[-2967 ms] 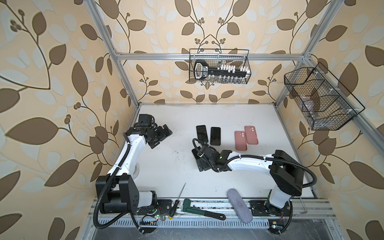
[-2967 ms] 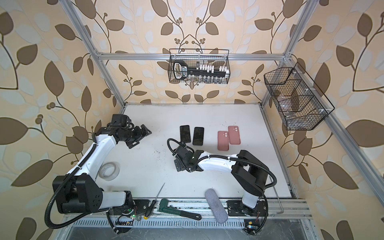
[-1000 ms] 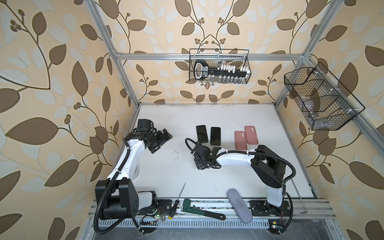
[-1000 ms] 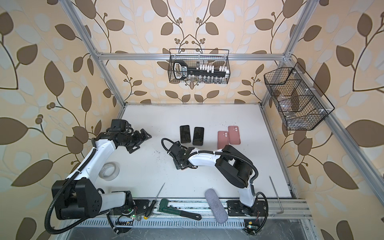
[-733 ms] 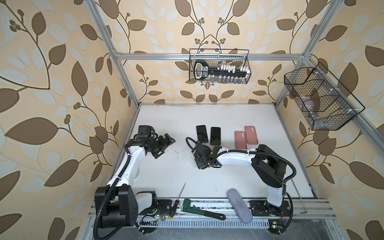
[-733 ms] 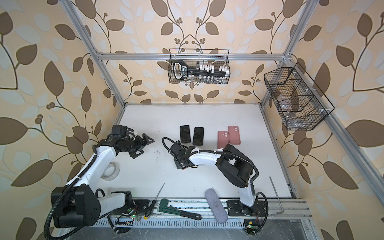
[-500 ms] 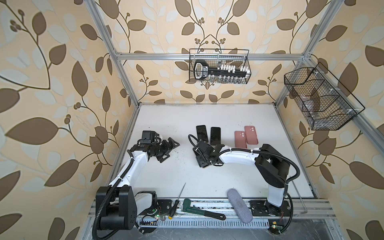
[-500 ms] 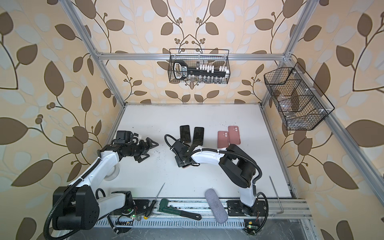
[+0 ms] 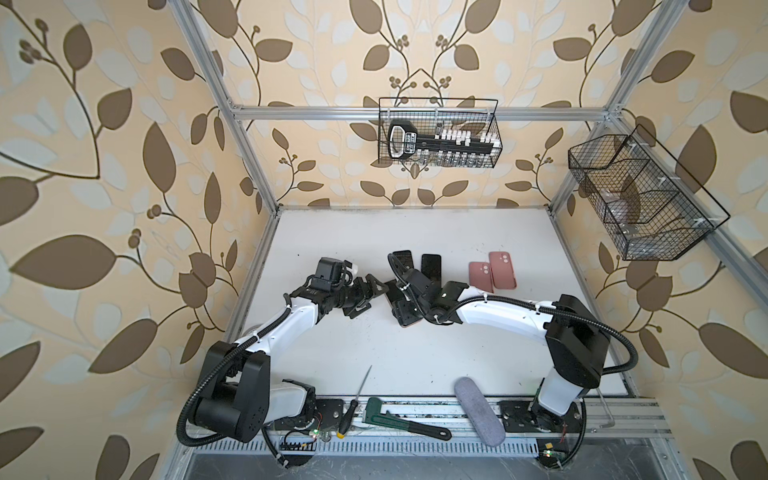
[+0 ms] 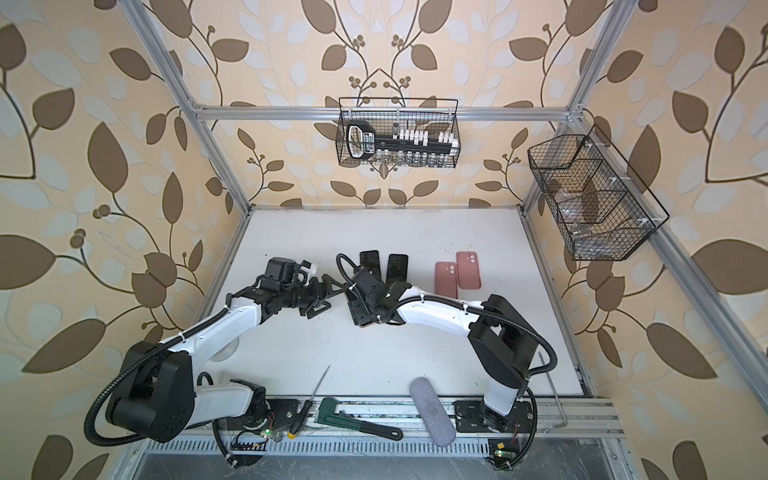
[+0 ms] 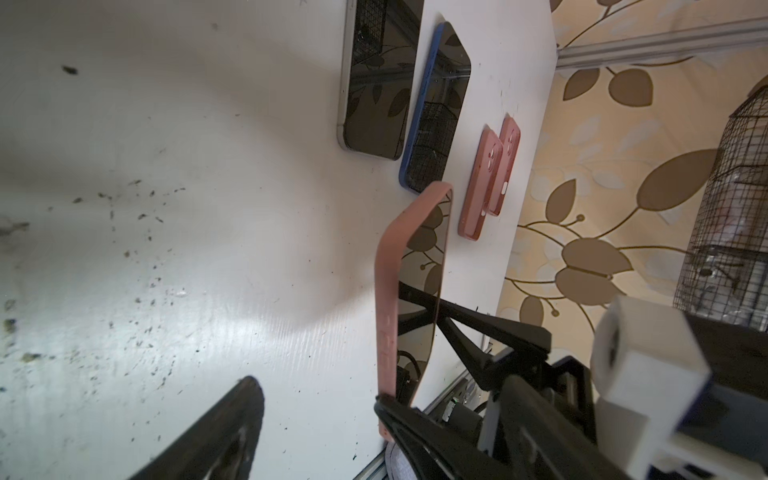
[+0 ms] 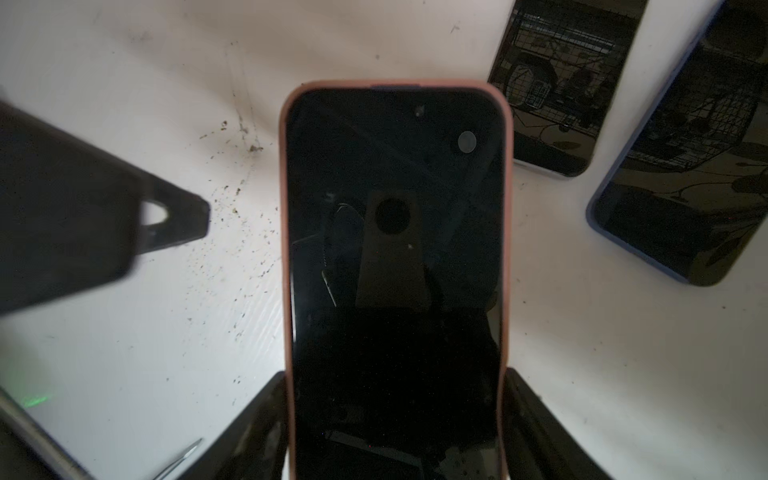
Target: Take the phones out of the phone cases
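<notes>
My right gripper (image 12: 395, 415) clamps the pink phone case (image 12: 285, 216), phone (image 12: 395, 249) inside, by its 2 long edges; left gripper (image 9: 368, 299) gapes beside it, seemingly not touching.

All round me it's cream wallpaper (image 9: 124, 124) with big brown leaves behind an aluminium frame (image 9: 311, 111), a black wire basket (image 9: 436, 99) hanging on the back wall, a side basket (image 9: 590, 162) on the right wall, and below me a brightly lit, speck-dusted white tabletop (image 9: 374, 232).
</notes>
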{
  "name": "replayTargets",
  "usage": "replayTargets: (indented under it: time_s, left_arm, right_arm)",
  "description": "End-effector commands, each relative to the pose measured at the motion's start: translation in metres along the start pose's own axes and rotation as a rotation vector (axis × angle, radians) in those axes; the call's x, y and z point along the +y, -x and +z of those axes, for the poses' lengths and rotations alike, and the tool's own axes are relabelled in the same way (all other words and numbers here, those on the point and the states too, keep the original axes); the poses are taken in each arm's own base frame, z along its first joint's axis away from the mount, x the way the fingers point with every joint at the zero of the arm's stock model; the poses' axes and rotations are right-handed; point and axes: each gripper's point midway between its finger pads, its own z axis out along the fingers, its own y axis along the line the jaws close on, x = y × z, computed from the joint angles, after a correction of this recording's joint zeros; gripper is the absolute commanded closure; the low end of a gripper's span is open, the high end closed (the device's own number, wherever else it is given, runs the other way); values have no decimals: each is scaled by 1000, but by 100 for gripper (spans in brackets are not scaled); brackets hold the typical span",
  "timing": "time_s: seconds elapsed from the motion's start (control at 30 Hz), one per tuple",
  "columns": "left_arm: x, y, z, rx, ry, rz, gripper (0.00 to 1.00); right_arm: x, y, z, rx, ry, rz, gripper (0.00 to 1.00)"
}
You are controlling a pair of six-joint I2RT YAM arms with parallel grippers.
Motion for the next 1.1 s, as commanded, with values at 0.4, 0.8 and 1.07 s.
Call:
replayTargets:
  time_s: [0.4, 0.8, 1.07]
  left_arm:
    - [-25, 11, 17, -36, -92, 24, 48]
    - [-28, 11, 21, -43, -102, 9, 72]
    - [-29, 10, 24, -38, -103, 11, 76]
  right_arm:
    - [21, 10, -18, -60, 140, 34, 40]
    - [21, 10, -20, -69, 171, 53, 41]
    - [19, 12, -24, -82, 181, 64, 41]
